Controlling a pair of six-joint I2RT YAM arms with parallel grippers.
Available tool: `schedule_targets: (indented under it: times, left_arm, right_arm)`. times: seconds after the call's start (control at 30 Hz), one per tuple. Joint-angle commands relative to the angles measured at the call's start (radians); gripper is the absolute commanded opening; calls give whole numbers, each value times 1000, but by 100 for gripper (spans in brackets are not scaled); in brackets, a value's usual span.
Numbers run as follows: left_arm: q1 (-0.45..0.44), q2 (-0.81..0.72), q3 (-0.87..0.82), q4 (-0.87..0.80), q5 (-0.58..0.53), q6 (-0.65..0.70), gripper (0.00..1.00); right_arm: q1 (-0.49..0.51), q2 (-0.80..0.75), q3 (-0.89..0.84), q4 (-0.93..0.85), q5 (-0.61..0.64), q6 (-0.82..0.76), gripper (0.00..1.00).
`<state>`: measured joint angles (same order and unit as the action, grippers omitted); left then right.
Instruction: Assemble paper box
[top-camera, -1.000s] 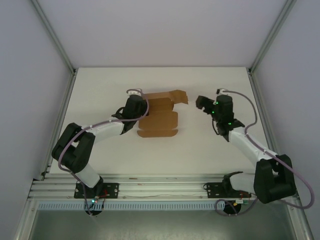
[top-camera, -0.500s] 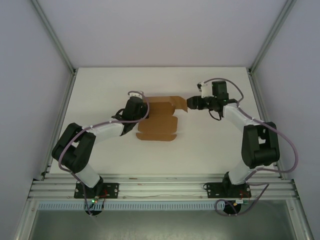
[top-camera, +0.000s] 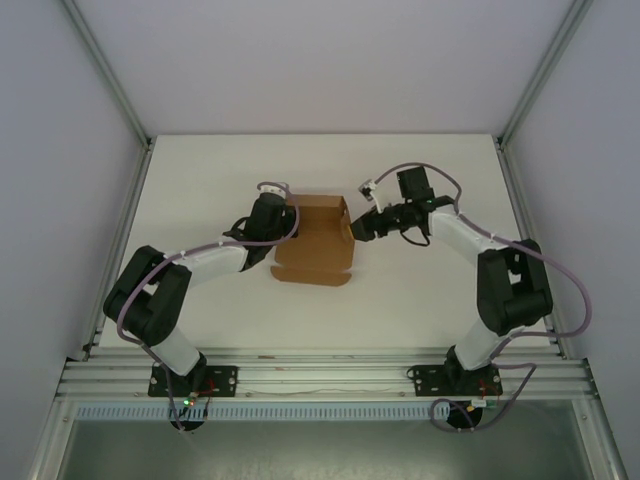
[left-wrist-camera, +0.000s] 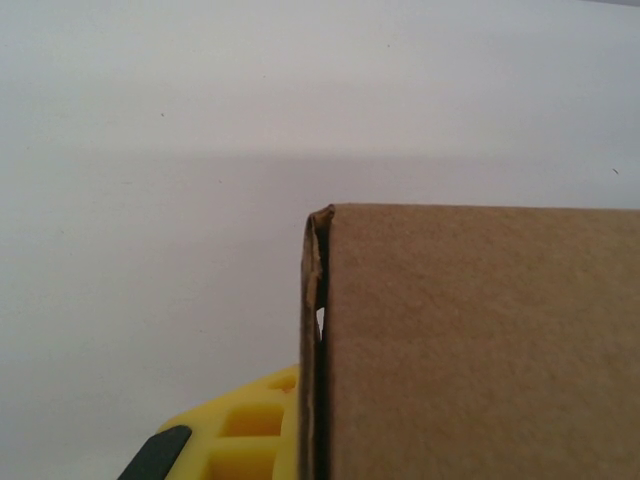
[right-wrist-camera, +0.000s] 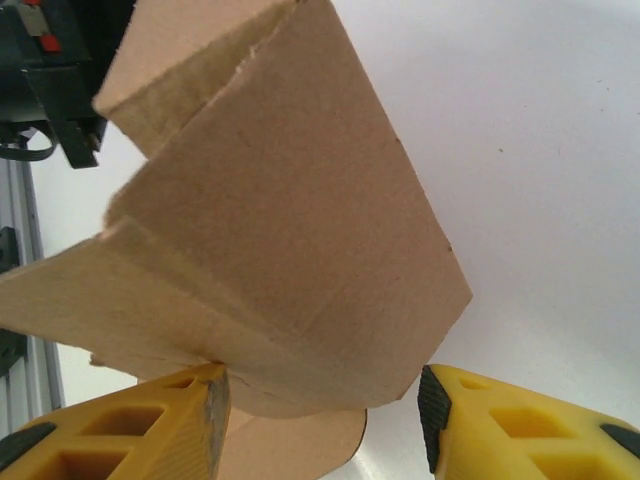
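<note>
Standing by the near rail, I see the paper box (top-camera: 312, 245) lying a little left of the middle of the white counter (top-camera: 420, 300), half formed: a flat brown panel with its wall at 3 o'clock lifted. This looks like the wall-folding step, well short of a finished box. The left tool (top-camera: 283, 222) sits at the box's 9 o'clock edge, closed. Its wrist view shows one yellow finger (left-wrist-camera: 240, 430) tight against a doubled-over cardboard edge, so I take it to be pinching that edge to pin the sheet down. The right tool (top-camera: 358, 228) meets the box at about 2 o'clock with its jaws standing partway apart. A flap (right-wrist-camera: 290, 220) lies between its fingers (right-wrist-camera: 150, 420), one of which touches the cardboard, but I cannot tell whether it is truly clamped. The next move probably calls for swinging that flap inward over the panel while the left side holds firm. Nearby are just light purple cables and the metal rail (top-camera: 320, 385) at 6 o'clock. The likeliest hindrance is the flap's own spring.
</note>
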<state>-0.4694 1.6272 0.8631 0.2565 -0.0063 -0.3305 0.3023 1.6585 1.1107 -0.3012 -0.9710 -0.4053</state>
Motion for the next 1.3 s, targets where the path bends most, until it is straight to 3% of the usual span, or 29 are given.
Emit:
schedule_targets:
  times: [0.0, 0.23, 0.37, 0.43, 0.5, 0.6, 0.67, 0.9, 1.07, 1.13, 1.27]
  left_arm:
    - [-2, 14, 28, -2, 14, 20, 0]
    - [-8, 27, 39, -22, 2, 23, 0]
    - [-17, 38, 54, -41, -28, 22, 0]
    - [-22, 46, 66, -56, -41, 20, 0]
    - [-25, 50, 78, -72, -54, 12, 0]
    - [-35, 48, 81, -63, -51, 4, 0]
    - [-41, 52, 85, -57, -54, 1, 0]
    - [-46, 68, 121, -96, -113, -75, 0]
    - [-46, 83, 158, -147, -141, -115, 0]
    - [-46, 91, 170, -165, -151, -123, 0]
    - [-44, 100, 190, -189, -138, -128, 0]
  right_arm:
    - [23, 13, 28, 92, 94, 48, 54]
    - [99, -11, -23, 329, 454, 194, 58]
    - [156, 0, -48, 424, 680, 249, 54]
    - [190, 12, -58, 468, 766, 273, 48]
    - [222, 25, -65, 505, 898, 319, 36]
    - [254, 56, -75, 572, 1034, 401, 29]
    - [280, 87, -78, 615, 1144, 432, 17]
    - [359, 195, 26, 493, 1570, 496, 5]
    - [370, 256, 108, 280, 1856, 678, 0]
    - [371, 279, 137, 213, 1919, 708, 0]
    - [374, 287, 92, 328, 1945, 596, 0]
